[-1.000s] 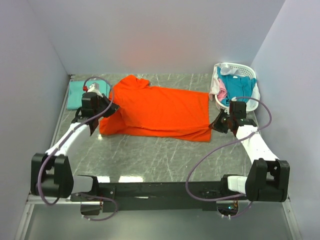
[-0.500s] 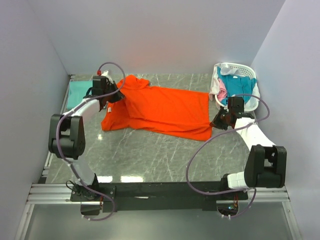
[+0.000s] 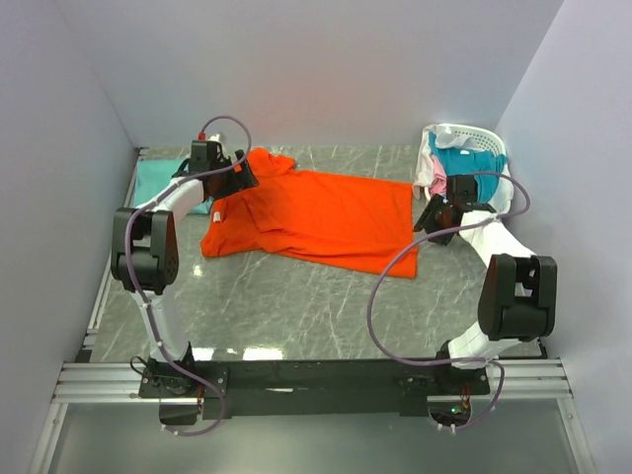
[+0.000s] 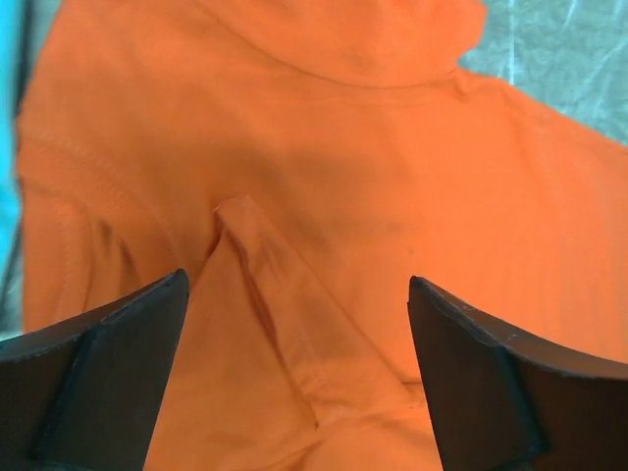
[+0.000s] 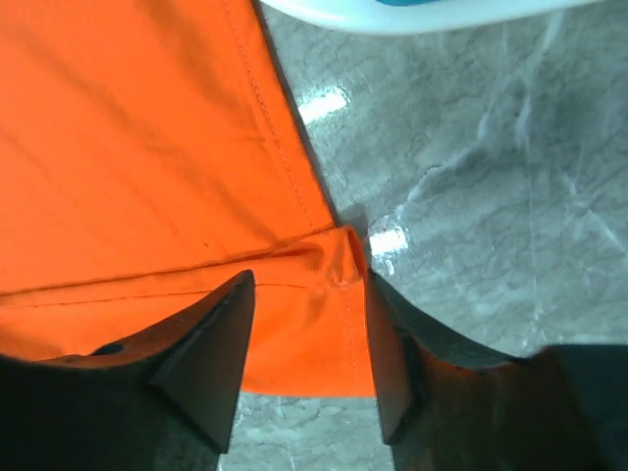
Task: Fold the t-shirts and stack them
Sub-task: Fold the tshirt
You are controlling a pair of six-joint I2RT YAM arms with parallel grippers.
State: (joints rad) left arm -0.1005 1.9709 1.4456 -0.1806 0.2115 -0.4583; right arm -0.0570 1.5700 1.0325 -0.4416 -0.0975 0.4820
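Orange shirt (image 3: 316, 219) lies doubled over across the table (image 3: 296, 306), collar to the left. Left gripper (image 4: 294, 294) hangs over the collar end, jaws wide, gripping nothing. Right gripper (image 5: 309, 280) straddles the hem corner near the basket (image 3: 464, 133), jaws partly apart, not pinching.

we see a robotics lab test cell: plain pale walls (image 3: 326, 69) box in a grey marble-look counter (image 3: 296, 306); a cabled left arm (image 3: 148, 247) and right arm (image 3: 513, 286) are bolted to a metal rail (image 3: 316, 378) at its near edge.
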